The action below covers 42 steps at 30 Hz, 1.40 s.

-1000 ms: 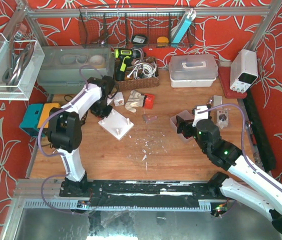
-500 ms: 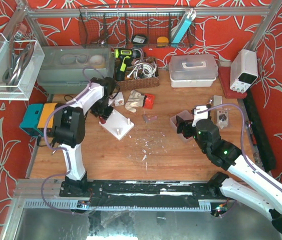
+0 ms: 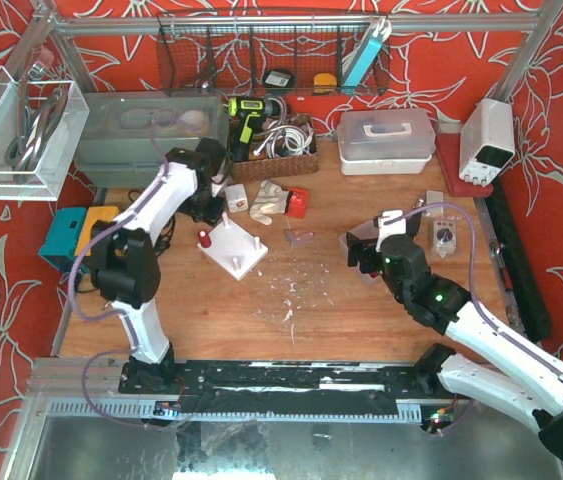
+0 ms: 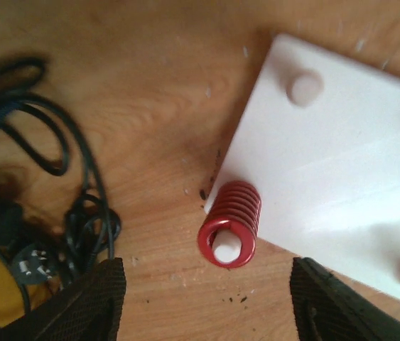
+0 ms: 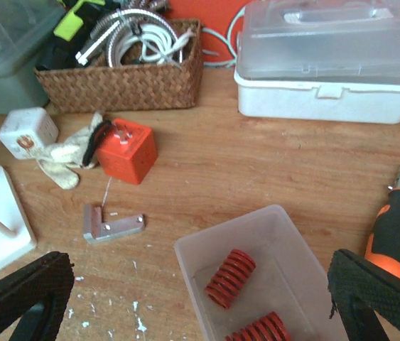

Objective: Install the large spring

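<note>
Moved: left gripper [image 4: 207,302] has lifted off the large spring [image 4: 229,224], jaws parted, empty.
Spring: seated over a peg [image 4: 226,246] at the white plate [image 4: 342,177] corner.
Other arm: right gripper [image 5: 200,298] spread wide, empty, above the bin [image 5: 256,220].

Three red springs [image 4: 229,226], one base [image 4: 342,177], one bin [image 5: 256,224]

Left tool [image 3: 206,212] hangs over counter [image 3: 321,310]. Red spring [image 3: 203,238] upright just beside it, on corner of white peg plate [image 3: 243,250]. Right tool [image 3: 356,248] well apart from both.

Top: overhead, wide. Left wrist: close, downward. Right wrist: low, rearward. All share plate [image 3: 231,250].
</note>
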Each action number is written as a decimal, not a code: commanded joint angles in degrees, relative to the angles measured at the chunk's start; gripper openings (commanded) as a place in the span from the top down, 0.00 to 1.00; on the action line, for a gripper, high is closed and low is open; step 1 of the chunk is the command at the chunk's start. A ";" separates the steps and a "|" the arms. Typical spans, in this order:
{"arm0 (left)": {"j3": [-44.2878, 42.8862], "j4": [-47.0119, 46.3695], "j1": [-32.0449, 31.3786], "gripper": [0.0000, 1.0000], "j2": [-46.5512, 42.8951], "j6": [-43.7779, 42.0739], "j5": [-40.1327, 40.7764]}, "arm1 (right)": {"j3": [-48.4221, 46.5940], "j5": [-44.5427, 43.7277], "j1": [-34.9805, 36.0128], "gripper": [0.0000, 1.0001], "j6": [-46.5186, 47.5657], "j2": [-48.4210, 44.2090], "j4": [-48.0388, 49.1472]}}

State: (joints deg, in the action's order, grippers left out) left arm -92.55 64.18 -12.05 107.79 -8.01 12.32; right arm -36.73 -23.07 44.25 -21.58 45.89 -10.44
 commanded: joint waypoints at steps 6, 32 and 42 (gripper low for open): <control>12.02 -24.36 -0.60 0.00 -24.89 -1.16 -2.86 | -5.51 -1.26 -0.34 0.05 -0.43 12.67 -6.30; 54.82 -64.41 -0.56 0.00 -69.28 14.47 -26.45 | -15.44 10.90 -14.87 0.55 -31.93 43.04 -9.09; 55.06 -64.53 -0.58 0.00 -69.26 14.90 -27.91 | -14.01 15.87 -14.87 0.57 -26.17 47.21 -5.35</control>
State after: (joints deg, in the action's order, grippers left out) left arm -37.39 1.91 -12.45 39.38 6.48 -14.70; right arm -51.86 -9.93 29.54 -50.54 90.91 -17.54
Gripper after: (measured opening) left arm 0.998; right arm 0.431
